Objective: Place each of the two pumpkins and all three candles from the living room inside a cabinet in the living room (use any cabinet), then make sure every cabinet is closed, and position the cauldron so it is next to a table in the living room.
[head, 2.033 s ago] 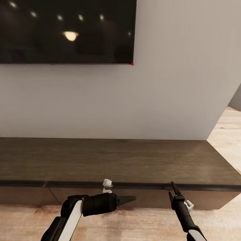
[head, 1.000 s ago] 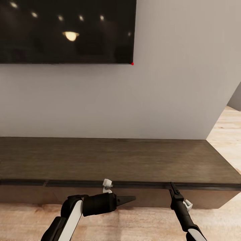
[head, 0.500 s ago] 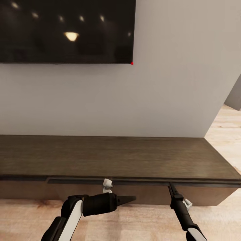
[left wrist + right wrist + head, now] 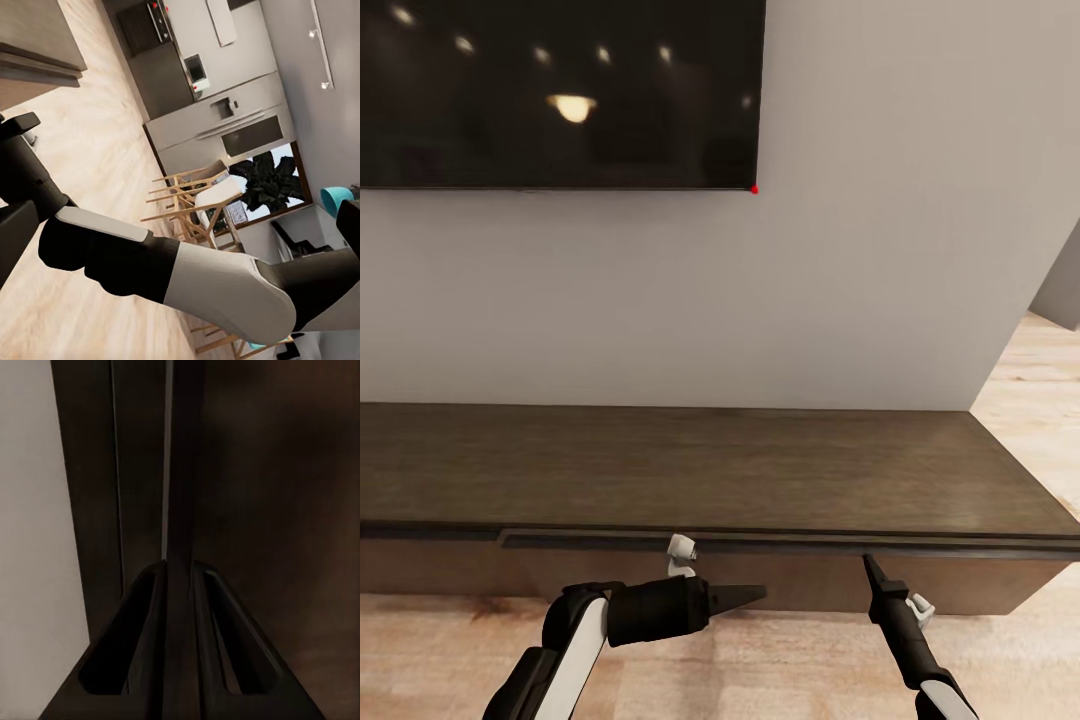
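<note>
while the drawer front stands slightly out:
right tool (image 4: pixel 868 566): tips closed on the drawer front's top edge, just below the cabinet (image 4: pixel 690 470) lip
left tool (image 4: pixel 755 593): pointing sideways toward the right tool; opening unclear

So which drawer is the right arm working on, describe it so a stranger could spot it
Find the big black screen on the grey wall; under it runs a long, low dark wood cabinet. The drawer is the wide front just below its top, where the right tool points. Unlike the flush front beside it, its top edge juts slightly forward.
</note>
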Tool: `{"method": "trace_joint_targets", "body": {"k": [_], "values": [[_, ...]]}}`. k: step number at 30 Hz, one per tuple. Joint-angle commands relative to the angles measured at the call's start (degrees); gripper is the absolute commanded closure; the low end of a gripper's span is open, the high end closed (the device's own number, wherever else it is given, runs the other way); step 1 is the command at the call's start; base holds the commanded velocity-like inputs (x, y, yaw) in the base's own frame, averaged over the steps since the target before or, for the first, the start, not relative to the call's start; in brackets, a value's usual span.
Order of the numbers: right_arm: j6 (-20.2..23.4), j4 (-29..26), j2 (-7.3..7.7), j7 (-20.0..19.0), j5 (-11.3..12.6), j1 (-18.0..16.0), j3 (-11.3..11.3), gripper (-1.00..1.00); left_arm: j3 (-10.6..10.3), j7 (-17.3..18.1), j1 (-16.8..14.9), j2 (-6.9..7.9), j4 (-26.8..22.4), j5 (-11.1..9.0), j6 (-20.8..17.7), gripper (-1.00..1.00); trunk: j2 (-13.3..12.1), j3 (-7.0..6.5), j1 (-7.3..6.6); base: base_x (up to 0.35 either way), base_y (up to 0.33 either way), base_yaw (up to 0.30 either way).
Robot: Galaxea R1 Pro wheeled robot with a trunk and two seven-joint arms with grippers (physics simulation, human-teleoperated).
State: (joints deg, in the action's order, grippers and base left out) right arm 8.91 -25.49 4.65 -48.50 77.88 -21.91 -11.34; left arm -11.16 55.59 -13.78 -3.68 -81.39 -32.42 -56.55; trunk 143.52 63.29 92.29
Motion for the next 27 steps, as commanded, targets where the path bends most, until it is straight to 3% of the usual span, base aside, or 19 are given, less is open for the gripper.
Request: {"method": "trace_joint_targets", "body": {"k": [1,27], "values": [[1.02,-0.09,0.0,-0.45,1.21,-0.07,-0.17,1.0,0.01,0.13,-0.02,-0.01,0.0,-0.01,-0.23,-1.0,0.02,0.04,-0.02,0.0,0.0,0.0],[0.94,-0.09,0.09,-0.46,1.22,-0.07,-0.17,1.0,0.01,0.13,-0.02,-0.01,0.0,-0.01,-0.23,-1.0,0.02,0.04,-0.02,-0.033,0.0,0.0]]}}
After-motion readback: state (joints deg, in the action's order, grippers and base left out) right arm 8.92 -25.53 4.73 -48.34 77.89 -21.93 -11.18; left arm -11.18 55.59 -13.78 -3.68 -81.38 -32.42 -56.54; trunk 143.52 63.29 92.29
